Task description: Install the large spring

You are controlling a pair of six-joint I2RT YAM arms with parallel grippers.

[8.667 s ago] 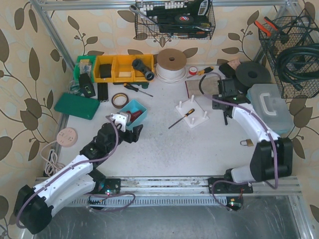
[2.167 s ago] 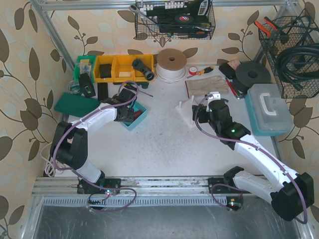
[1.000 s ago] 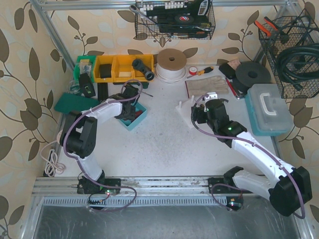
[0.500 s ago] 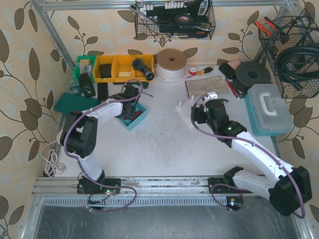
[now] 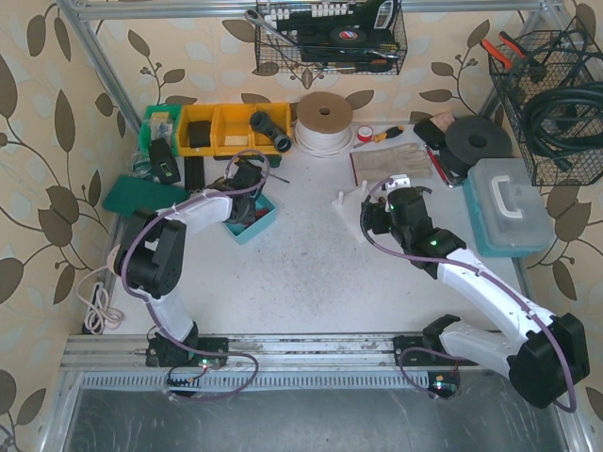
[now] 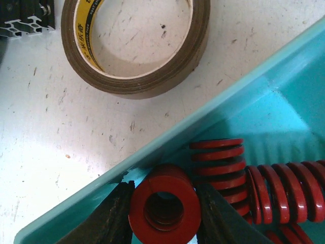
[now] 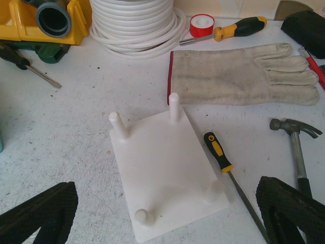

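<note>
A large red spring [image 6: 163, 206] lies end-on in the corner of the teal bin [image 6: 244, 86], and my left gripper [image 6: 163, 213] is shut on it, one dark finger on each side. At least three more red springs [image 6: 219, 165] [image 6: 287, 190] lie beside it in the bin. In the top view the left gripper [image 5: 247, 209] reaches into the bin [image 5: 268, 221]. My right gripper [image 7: 165, 213] stands wide open over the white peg base [image 7: 165, 170], holding nothing. The base [image 5: 350, 205] has several upright pegs, all bare.
A brown tape roll [image 6: 134, 46] lies just outside the bin. Around the base are a black-and-yellow screwdriver [image 7: 223, 152], a hammer [image 7: 297, 142], a work glove [image 7: 238, 73], a white cable coil [image 7: 134, 23] and a red tape roll [image 7: 202, 22].
Over the earlier frames the left arm swung to the teal bin and the right arm came over the peg base. In the last second both arms hardly moved.
</note>
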